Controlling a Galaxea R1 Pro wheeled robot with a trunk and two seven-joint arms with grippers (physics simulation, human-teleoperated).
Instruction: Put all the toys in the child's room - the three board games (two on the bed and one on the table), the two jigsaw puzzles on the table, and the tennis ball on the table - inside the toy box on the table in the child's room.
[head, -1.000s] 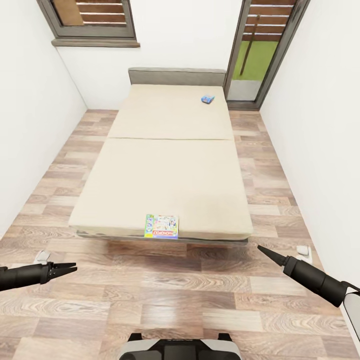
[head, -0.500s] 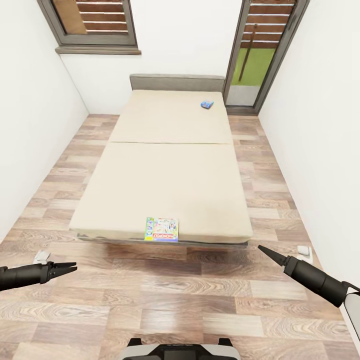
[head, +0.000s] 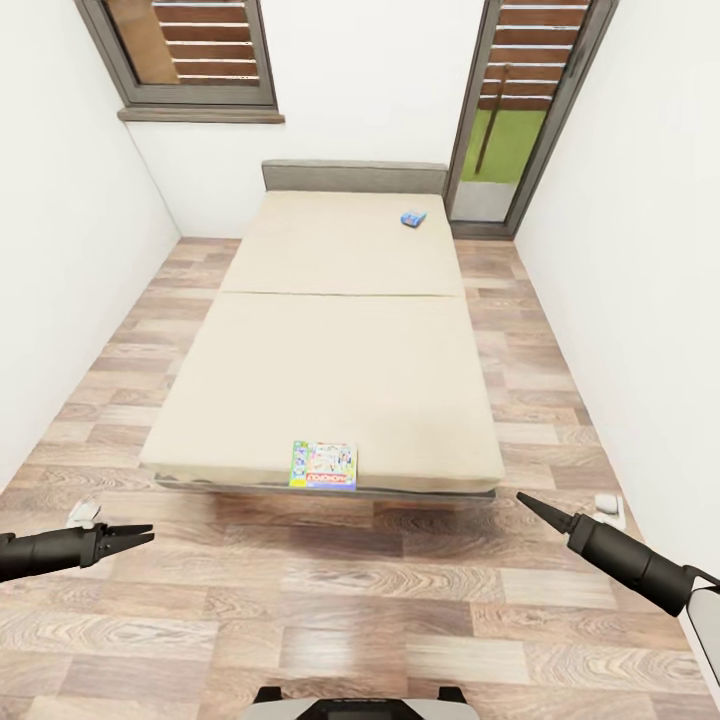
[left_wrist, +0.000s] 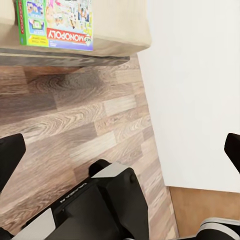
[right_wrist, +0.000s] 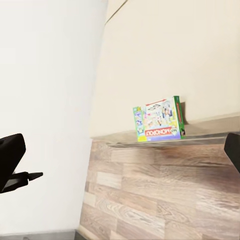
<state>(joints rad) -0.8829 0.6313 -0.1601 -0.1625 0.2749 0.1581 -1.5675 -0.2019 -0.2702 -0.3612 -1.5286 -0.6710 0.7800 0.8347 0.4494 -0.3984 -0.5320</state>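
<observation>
A Monopoly board game (head: 323, 466) lies flat at the foot edge of the beige bed (head: 330, 350), and it also shows in the wrist views (left_wrist: 55, 22) (right_wrist: 157, 120). A small blue board game (head: 412, 218) rests near the bed's head, on the right side. My left gripper (head: 140, 534) hangs low over the floor, left of the bed's foot, open and empty. My right gripper (head: 527, 501) hovers right of the foot, open and empty. Its fingers (right_wrist: 10, 155) stand wide apart. The table, toy box, puzzles and tennis ball are out of view.
White walls close in on both sides of the bed, leaving narrow strips of wooden floor. A window (head: 190, 45) and a glass door (head: 515, 110) are in the far wall. Small white objects (head: 82, 513) (head: 607, 505) lie on the floor near each gripper. My base (left_wrist: 100, 205) is below.
The whole picture has shifted: the bed's far end sits lower in the frame and my base has almost dropped out, so the camera moved. Both arms keep their pose.
</observation>
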